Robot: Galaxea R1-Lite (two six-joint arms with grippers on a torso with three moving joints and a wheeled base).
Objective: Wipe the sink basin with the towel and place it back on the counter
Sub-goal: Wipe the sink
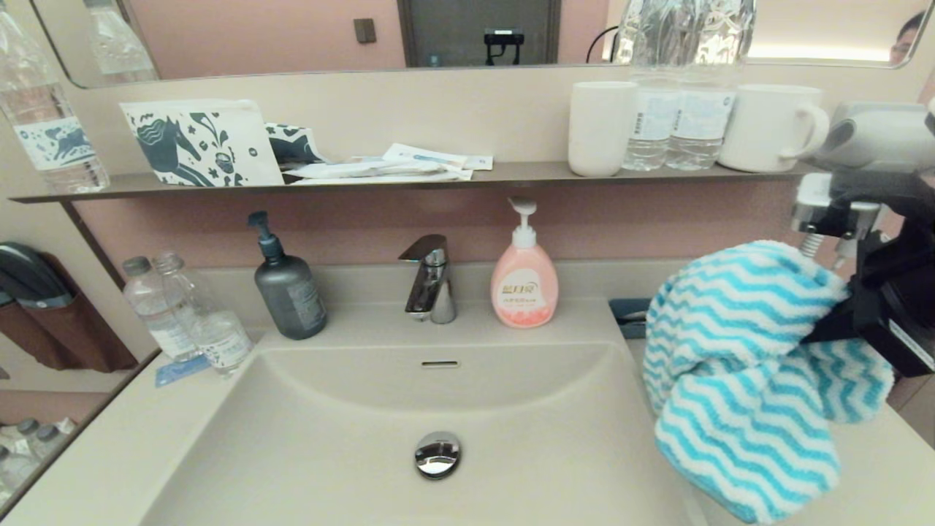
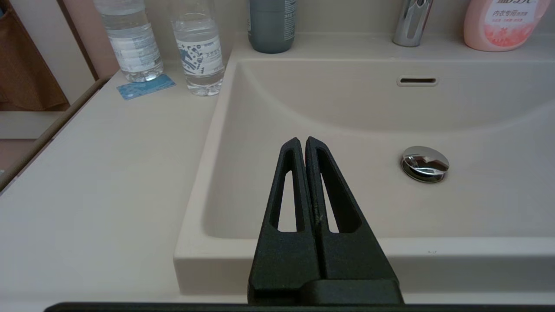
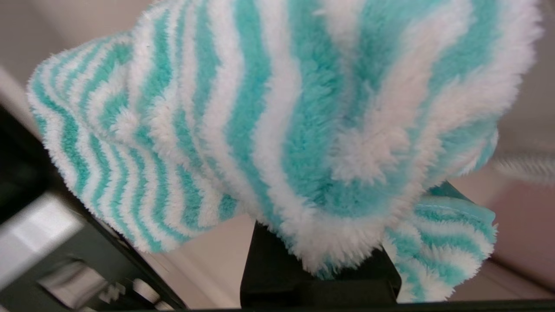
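Counter (image 1: 109,453) beige, wraps around the sink basin (image 1: 350,453). Basin wide, rectangular, holds nothing loose; chrome drain plug (image 1: 437,454) sits at the bottom, overflow slot (image 1: 440,363) on the back wall. No visible water inside.

Towel (image 1: 738,380), turquoise/white zigzag, bunched, hangs in the air above the counter right of the basin, lower fold overlapping the basin's right rim in head view. Right gripper (image 1: 840,321) comes in from the right edge and pinches the towel; fingers buried in the cloth, right wrist view almost all towel (image 3: 277,130).

Left gripper (image 2: 305,145) low at the basin's front-left edge, jaws pressed together, holding nothing, tips pointing over the basin floor, drain plug (image 2: 425,164) apart from it to the side. Not in head view.

Wall shelf (image 1: 511,174): printed pouch (image 1: 201,142), flat sachets (image 1: 387,166), white tumbler (image 1: 601,128), two clear water bottles (image 1: 676,88) looking full, white mug (image 1: 774,128); cup and mug contents cannot tell. One more bottle (image 1: 44,109) at the shelf's left end.

Back of counter: dark grey pump bottle (image 1: 288,288), chrome faucet (image 1: 429,281), pink pump bottle (image 1: 524,281). Left counter: two small clear bottles (image 1: 186,318) close together with a gap between them, blue card (image 1: 179,369) just beside their bases.
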